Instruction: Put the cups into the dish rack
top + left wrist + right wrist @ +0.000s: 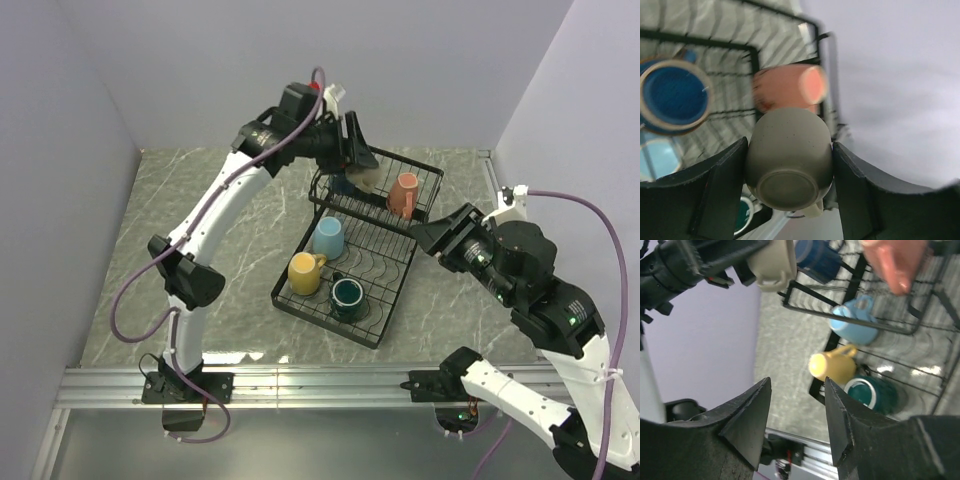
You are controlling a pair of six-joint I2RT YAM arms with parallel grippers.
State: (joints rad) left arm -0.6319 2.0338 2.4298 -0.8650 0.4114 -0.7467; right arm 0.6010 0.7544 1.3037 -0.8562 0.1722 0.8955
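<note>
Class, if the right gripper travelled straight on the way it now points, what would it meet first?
Probably the yellow mug in the dish rack, just beside the line of the right gripper; depth is unclear, so it might miss.

Five cups (329, 238) in dish rack (391, 262)

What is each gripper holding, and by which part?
The left gripper holds the beige-grey mug by its round sides; the right gripper holds nothing.

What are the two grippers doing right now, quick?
Left gripper: closed on the beige mug.
Right gripper: open, holding nothing.
</note>
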